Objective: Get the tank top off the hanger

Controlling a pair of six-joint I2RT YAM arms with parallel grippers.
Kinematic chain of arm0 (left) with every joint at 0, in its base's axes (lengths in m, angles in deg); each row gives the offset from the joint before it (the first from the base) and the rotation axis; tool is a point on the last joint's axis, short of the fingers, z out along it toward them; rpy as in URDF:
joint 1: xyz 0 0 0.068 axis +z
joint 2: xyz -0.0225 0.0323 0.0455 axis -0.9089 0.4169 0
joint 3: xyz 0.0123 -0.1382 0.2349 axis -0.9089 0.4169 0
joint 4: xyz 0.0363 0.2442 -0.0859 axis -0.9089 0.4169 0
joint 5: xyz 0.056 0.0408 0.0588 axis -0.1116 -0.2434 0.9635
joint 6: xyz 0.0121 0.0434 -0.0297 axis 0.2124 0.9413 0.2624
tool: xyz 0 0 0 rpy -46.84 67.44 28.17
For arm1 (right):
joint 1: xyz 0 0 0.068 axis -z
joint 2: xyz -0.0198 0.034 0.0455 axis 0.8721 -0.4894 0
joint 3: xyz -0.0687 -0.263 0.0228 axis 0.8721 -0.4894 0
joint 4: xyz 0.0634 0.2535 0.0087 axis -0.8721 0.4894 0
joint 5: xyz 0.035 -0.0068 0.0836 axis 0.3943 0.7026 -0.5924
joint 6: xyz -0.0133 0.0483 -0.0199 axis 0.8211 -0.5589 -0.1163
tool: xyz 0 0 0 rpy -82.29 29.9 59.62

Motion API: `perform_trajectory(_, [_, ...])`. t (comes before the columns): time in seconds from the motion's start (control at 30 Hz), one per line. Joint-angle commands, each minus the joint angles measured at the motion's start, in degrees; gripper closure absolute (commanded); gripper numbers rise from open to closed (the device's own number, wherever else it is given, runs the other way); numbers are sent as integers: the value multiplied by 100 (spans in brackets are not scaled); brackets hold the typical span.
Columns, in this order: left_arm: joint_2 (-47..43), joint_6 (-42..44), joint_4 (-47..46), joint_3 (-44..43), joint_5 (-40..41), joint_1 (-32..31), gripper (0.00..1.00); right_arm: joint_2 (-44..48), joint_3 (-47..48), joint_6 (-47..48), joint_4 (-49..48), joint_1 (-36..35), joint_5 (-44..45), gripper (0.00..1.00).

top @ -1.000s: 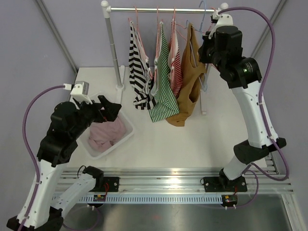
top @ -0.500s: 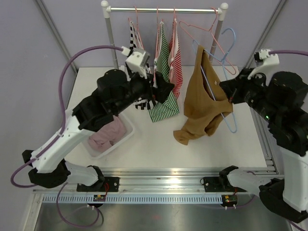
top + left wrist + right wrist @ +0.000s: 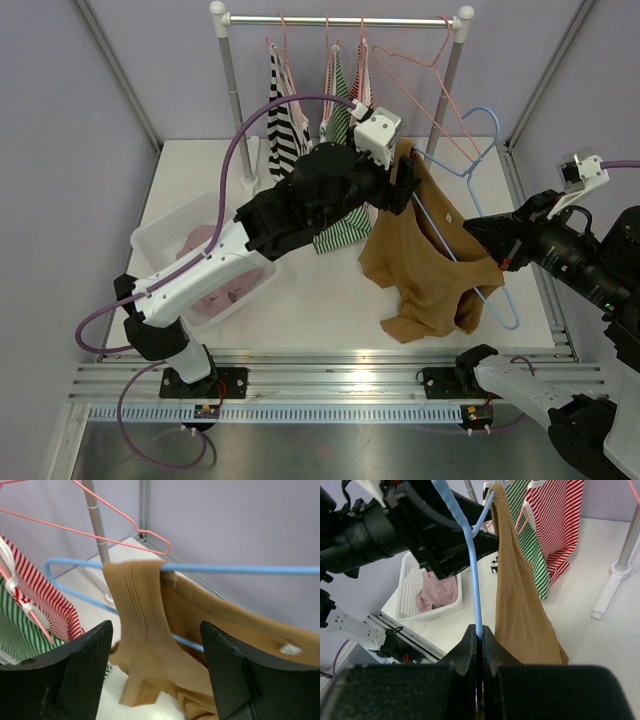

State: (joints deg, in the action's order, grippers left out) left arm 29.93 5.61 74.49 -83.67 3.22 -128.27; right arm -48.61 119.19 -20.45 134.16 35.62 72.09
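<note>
Where the table [image 3: 300, 310] meets the back wall, the rack [image 3: 340, 20] stands with three striped tops [image 3: 338, 225] hung on its rail and a pink hanger [image 3: 420, 60] bare beside them. From the near left, the left arm [image 3: 220, 255] stretches over the bin [image 3: 150, 235] to mid-table. The right arm [image 3: 570, 265] comes in from the right edge.

Off the rack, the brown tank top [image 3: 425, 270] hangs in the air over the table's right half, between the two grippers. It is draped on the blue hanger [image 3: 472, 570], which is tilted: its high end is by the left arm's wrist and its low end points to the near right. The top's hem bunches low; whether it touches the table cannot be told. Pink cloth [image 3: 225, 285] lies in the bin.

The right gripper [image 3: 481, 635] is clamped tight on the hanger's wire, just beside the top's neckline edge. The left gripper [image 3: 156, 630] has its jaws wide apart. One strap [image 3: 142, 610] of the top passes between them, just below where it folds over the hanger, and the jaws are not closed on it.
</note>
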Motion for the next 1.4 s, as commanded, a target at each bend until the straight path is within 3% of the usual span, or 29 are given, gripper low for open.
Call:
perform_trajectory(0.0, [92, 157, -559, -248, 654, -10, 33, 109, 15, -72, -209, 21, -410, 100])
perform_trajectory(0.07, [171, 192, -594, -239, 856, -10, 43, 162, -21, -90, -226, 12, -428, 100])
perform_trajectory(0.13, [189, 219, -577, -248, 1164, -10, 66, 179, -82, -72, -235, 21, -367, 100])
perform_trajectory(0.2, [136, 210, -594, -152, 1366, -10, 80, 179, -161, -2, -261, 21, -297, 100])
perform_trajectory(0.23, [75, 210, -629, -73, 1445, -10, 94, 179, -283, 42, -279, 12, -296, 100])
perform_trajectory(0.3, [-92, 184, -664, 112, 1875, -10, 100, 179, -450, 86, -349, 21, -331, 100])
perform_trajectory(0.47, [-601, -350, -288, 560, 2939, 191, 100, 416, -1215, 393, -691, 21, -647, 100])
perform_trajectory(0.57, [-883, -843, 143, 973, 2835, 683, 100, 610, -1532, 525, -797, 12, -911, 100])
perform_trajectory(0.7, [-1383, -1398, 328, 1571, 2097, 1473, 100, 794, -1830, 666, -903, 21, -1130, 100])
perform_trajectory(0.97, [-1648, -1758, 548, 2143, 1368, 2230, 100, 1075, -2332, 763, -1245, 21, -1087, 100])
perform_trajectory(1.03, [-1683, -1777, 470, 2301, 877, 2362, 100, 1146, -2420, 754, -1359, 21, -1157, 100])
perform_trajectory(1.17, [-1832, -1347, -460, 2713, -868, 2372, 82, 1129, -2490, 631, -1667, 21, -1622, 100])
perform_trajectory(1.2, [-1868, -1337, -636, 2801, -1074, 2363, 83, 1085, -2499, 605, -1729, 21, -1797, 100])
perform_trajectory(1.27, [-1886, -1424, -840, 2943, -1086, 2345, 100, 1032, -2447, 587, -1756, 21, -1887, 100])
perform_trajectory(1.37, [-1702, -1643, -455, 2794, -525, 2354, 100, 1066, -2464, 631, -1860, 12, -1843, 100])
